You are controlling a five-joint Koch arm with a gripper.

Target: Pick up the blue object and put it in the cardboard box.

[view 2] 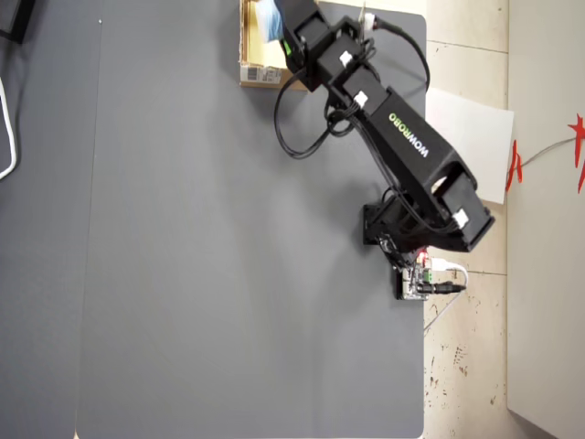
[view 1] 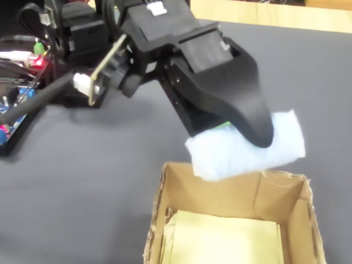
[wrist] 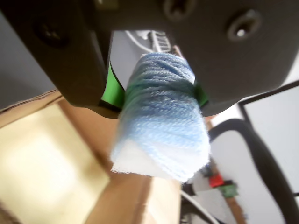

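My gripper (wrist: 156, 93) is shut on the blue object (wrist: 161, 126), a pale blue bundle of yarn wound round a white core, squeezed between the green-lined fingers (wrist: 112, 91). In the fixed view the bundle (view 1: 225, 157) hangs in the gripper (view 1: 242, 135) just above the far rim of the cardboard box (view 1: 220, 190), whose pale yellowish floor shows below. The wrist view has the box's inside (wrist: 42, 172) at lower left, under and beside the bundle. From overhead, the bundle (view 2: 266, 18) and gripper (view 2: 279, 26) are over the box (view 2: 260, 73) at the top edge, its white label facing the mat.
The box stands on a dark grey mat (view 2: 210, 256). The arm's base (view 2: 393, 229) and a small circuit board (view 2: 416, 279) sit at the mat's right edge in the overhead view. Wires and electronics (view 1: 19, 60) lie at the fixed view's left. White paper (view 2: 471, 137) lies off the mat.
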